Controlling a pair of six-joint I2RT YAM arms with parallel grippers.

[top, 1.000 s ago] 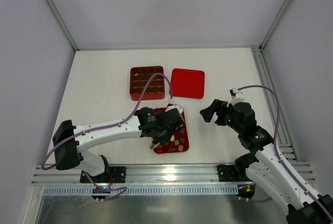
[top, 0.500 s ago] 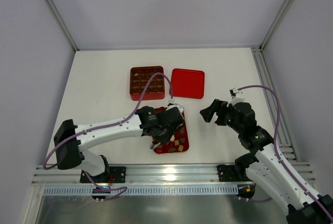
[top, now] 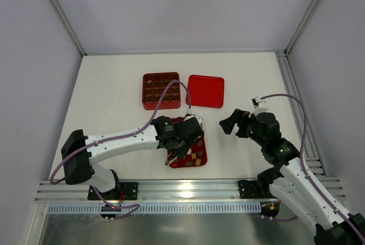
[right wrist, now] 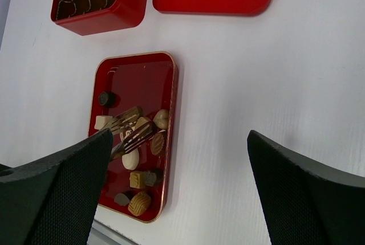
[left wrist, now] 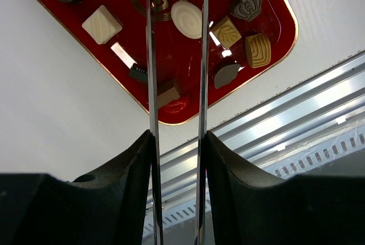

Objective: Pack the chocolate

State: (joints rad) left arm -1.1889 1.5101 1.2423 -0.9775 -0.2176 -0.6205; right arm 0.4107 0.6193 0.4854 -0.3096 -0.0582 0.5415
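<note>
1. Left claw (left wrist: 177,138): closed on a pair of metal tongs (left wrist: 150,57), pinching the two blades near their spring end so that they run narrow and close to parallel. It is poised over the tray, presumably to pick one piece without crushing or smearing it.
2. Tongs, working end: forked tips sit low among the middle pieces, as seen from the right wrist. A cream oval piece (left wrist: 186,20) lies between the blades. Whether it, or any other piece, is actually pinched cannot be told.
3. Tray (right wrist: 137,77): flat, red, gold-edged, on the tabletop (top: 114,85) just in front of the arm bases. It serves as the supply.
4. Chocolate (right wrist: 140,159): loose pieces, dark, tan and cream, gathered in the near part of the tray. One dark round sits apart by the left rim. Only the far end is bare.
5. Box (top: 161,90): red, square, gridded, beyond the tray and apart from it. Its cells are brown and look empty. Judged to be the destination.
6. Lid (top: 206,91): flat, red, just beside the box on its right, off so that the cells remain reachable.
7. Right claw (top: 229,122): jaws spread wide, holding nothing, raised to the right of the tray and well clear of the working arm.
</note>
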